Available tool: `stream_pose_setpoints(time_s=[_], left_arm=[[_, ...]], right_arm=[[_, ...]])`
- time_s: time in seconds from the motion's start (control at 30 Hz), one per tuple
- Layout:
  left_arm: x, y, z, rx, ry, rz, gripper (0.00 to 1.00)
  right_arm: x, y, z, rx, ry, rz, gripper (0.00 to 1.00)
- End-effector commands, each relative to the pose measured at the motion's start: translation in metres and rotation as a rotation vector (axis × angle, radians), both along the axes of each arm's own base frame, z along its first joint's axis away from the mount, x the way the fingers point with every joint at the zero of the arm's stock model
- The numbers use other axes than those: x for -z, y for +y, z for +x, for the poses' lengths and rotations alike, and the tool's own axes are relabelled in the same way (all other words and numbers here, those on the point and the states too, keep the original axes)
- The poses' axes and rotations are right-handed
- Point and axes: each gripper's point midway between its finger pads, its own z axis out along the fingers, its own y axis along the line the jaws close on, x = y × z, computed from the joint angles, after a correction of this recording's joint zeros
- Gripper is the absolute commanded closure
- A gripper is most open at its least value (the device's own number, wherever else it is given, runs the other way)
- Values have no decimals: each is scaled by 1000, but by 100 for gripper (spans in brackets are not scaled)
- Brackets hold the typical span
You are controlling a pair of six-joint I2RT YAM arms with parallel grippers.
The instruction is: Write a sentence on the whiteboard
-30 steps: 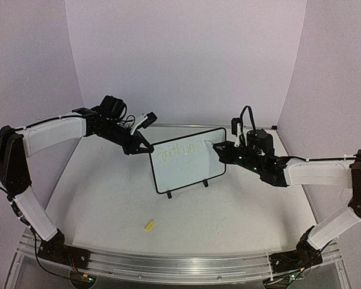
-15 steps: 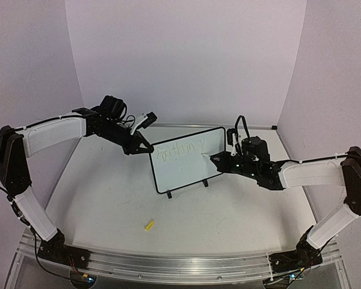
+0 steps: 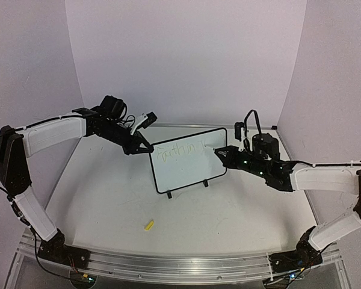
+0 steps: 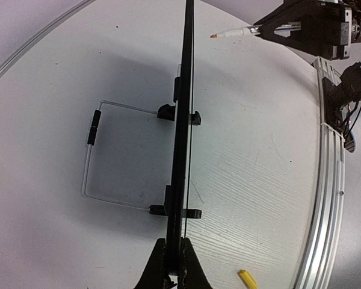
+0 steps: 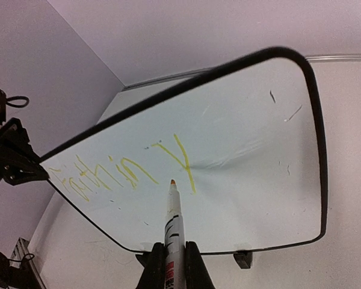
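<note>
1. Far left first: the left gripper point(image 3: 144, 148) is pinched shut on the left edge of the whiteboard point(image 3: 189, 173). The board stands upright on its clip feet mid-table point(image 3: 102, 198), its face towards the right arm. That pinch is the anchor, and I'd want it firm and motionless so the board cannot rock under the pen.

2. Near side, a yellow cap point(image 3: 148, 226) lies on the table, well apart from the board and out of the way.

3. On the board, the sentence point(image 5: 126, 168) runs in faint yellow-green cursive along the upper part. It starts at the left edge and stops well past mid-board, and the right end is bare. By my reckoning the next letters belong just right of that last long stroke, on the same baseline.

4. Now the marker point(image 5: 171, 223): its tip hangs beside that final stroke, and the left wrist view shows a gap between tip and face. So the pen is lifted. It should come in square to the board with light, even pressure. With ink this pale, slow strokes ought to lay a fuller line.

5. Rightmost, the right gripper point(image 5: 167, 265) is closed around the marker barrel, tip pointing out ahead. The wrist should travel parallel to the board face, and the line should end before the right frame.
</note>
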Motion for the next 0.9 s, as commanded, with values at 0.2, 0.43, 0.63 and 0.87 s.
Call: stream_pose_setpoints(time_s=[0.2, 0.43, 0.63, 0.87], left_arm=[[46, 11, -16, 6, 99, 149, 100], [47, 11, -16, 8, 101, 149, 100], [48, 11, -16, 8, 104, 149, 100], [49, 10, -16, 9, 106, 150, 100]], right_arm=[[-16, -9, 17, 58, -28, 30, 100], [-19, -8, 25, 67, -35, 28, 100], [-23, -9, 30, 80, -46, 27, 100], [-22, -11, 35, 90, -44, 27, 100]])
